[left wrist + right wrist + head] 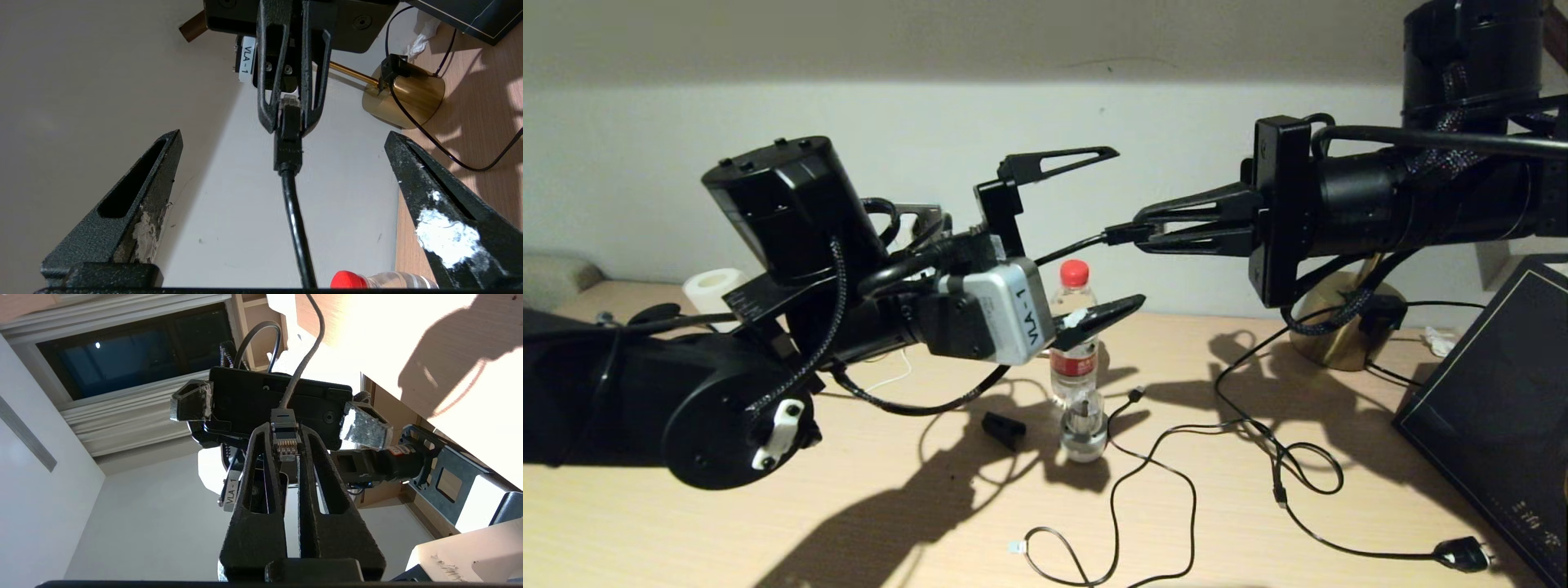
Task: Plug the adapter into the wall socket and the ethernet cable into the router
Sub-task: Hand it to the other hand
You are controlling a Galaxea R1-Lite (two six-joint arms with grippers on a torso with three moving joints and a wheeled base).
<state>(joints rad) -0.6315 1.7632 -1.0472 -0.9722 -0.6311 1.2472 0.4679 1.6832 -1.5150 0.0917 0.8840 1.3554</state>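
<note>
While the ethernet cable (pixel 1086 245) is held up in the air above the table (pixel 931 506), its plug is clamped between the closed fingers of the right hand (pixel 1147 233), with the gold contacts showing in the right wrist view. The left hand (pixel 1119 233) is spread wide just in front of the plug, around the cord but not touching it. The cord is judged light and limp, so it will sag and drag; the clear plug is hard, small and likely slippery, with a fragile clip. It is best gripped on the plug's flat sides, just behind the tip. No router is clearly seen; the wall socket is partly hidden behind the left arm.
</note>
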